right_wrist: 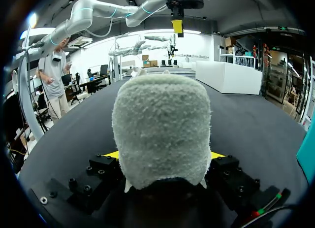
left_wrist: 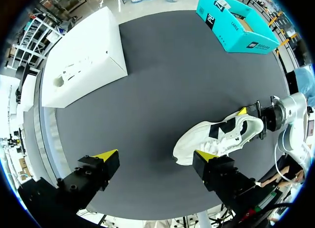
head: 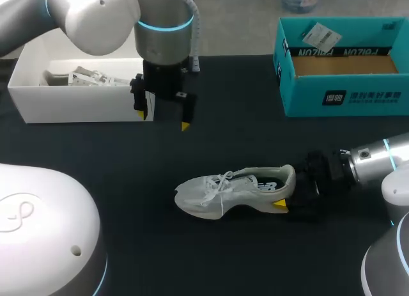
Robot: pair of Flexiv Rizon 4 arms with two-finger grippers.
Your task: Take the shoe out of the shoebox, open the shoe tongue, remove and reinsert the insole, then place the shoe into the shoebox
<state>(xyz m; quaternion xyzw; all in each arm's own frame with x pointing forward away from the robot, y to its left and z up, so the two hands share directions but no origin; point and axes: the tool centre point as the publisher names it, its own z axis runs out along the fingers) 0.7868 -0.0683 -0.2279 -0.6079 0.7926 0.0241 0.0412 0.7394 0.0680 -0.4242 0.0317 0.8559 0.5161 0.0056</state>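
On the table, right gripper seemingly clamps shoe.

On the black table — white box, teal shoebox, shoe.

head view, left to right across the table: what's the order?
White box → left gripper, jaws open → shoe → teal shoebox. Right gripper left out: it is at the shoe's heel and overlaps the shoebox's span.
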